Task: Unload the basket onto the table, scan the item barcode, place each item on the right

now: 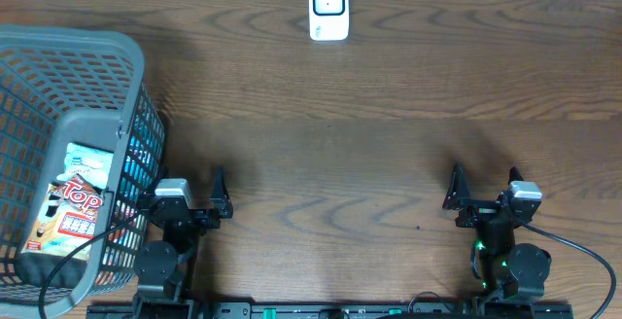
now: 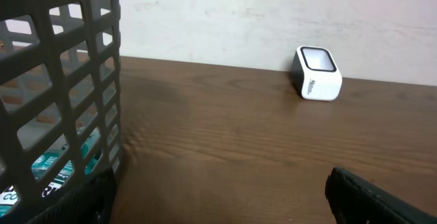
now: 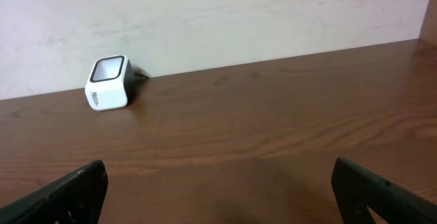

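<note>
The item, a snack packet with red lettering [image 1: 76, 204], lies inside the grey mesh basket [image 1: 97, 39] at the left. A white barcode scanner [image 1: 328, 8] stands at the table's far edge; it also shows in the left wrist view as the scanner [image 2: 317, 74] and in the right wrist view as the scanner [image 3: 109, 82]. My left gripper [image 1: 181, 194] rests open beside the basket's right wall, with nothing between its fingers [image 2: 218, 183]. My right gripper [image 1: 485, 178] stands open and empty near the front right, over bare wood [image 3: 218, 173].
The basket wall [image 2: 68, 67] rises close on the left of my left gripper, with teal packaging [image 2: 61, 169] showing through the mesh. The brown wooden table [image 1: 340, 144] stretches between the arms and the scanner. A pale wall [image 3: 239, 12] backs the table.
</note>
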`<state>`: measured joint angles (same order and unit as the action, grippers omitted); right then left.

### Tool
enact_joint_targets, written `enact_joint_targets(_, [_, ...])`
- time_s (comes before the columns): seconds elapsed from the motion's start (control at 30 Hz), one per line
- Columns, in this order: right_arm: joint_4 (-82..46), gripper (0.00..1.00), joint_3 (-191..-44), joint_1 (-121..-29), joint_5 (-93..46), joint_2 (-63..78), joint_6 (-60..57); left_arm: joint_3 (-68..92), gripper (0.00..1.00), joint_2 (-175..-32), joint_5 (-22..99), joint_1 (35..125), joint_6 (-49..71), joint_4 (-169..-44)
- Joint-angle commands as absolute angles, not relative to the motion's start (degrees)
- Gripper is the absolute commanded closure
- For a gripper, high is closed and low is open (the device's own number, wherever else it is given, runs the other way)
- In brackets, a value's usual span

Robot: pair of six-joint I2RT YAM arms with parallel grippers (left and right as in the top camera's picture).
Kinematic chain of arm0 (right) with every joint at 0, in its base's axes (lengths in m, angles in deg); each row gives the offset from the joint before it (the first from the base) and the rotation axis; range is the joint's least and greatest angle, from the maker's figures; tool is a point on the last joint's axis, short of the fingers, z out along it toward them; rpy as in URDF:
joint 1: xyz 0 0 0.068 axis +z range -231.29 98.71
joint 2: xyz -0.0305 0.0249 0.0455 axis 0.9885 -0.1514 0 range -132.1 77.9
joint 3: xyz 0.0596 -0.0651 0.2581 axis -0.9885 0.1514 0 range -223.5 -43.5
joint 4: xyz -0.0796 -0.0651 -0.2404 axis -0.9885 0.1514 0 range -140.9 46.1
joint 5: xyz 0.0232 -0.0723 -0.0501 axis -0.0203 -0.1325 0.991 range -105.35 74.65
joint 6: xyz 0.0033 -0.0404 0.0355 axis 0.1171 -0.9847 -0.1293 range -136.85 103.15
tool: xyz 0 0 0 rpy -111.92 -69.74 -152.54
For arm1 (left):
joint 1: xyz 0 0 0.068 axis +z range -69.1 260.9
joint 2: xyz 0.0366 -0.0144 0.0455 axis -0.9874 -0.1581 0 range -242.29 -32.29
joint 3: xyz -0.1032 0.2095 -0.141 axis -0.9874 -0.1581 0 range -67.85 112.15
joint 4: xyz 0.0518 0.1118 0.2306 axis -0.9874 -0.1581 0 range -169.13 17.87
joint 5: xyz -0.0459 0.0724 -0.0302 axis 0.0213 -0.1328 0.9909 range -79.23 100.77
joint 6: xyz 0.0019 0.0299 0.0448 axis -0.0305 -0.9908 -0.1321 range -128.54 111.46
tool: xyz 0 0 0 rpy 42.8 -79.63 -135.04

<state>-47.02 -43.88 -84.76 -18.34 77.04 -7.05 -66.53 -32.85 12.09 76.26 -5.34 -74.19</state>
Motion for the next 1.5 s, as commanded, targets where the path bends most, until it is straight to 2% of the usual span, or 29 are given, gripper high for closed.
enact_joint_targets(0.0, [-46.8,0.01,-43.8,-84.3,-18.1,77.2,-7.7,-67.6,0.02,-32.5,10.5,76.3,-4.6,-76.2])
enact_joint_targets(0.3, [-46.8,0.01,-43.8,-84.3,-18.1,77.2,-7.7,-67.6,0.02,-32.5,11.1,76.3,-3.5,-74.3])
enact_joint_targets(0.57, [-46.8,0.01,-43.8,-84.3,-18.1,77.2,-7.7,-67.5,0.03,-32.5,25.0,76.3,-1.5,-65.3])
enact_joint_targets(0.97, [-46.8,0.01,-43.8,-84.3,-18.1,77.2,-7.7,-58.8,0.02,-33.0,25.2,76.3,13.3,-61.5])
enact_joint_targets(1.47, [-46.8,0.01,-43.8,-84.3,-18.1,77.2,-7.7,-40.6,0.02,-56.0,34.9,76.3,13.2,-65.0])
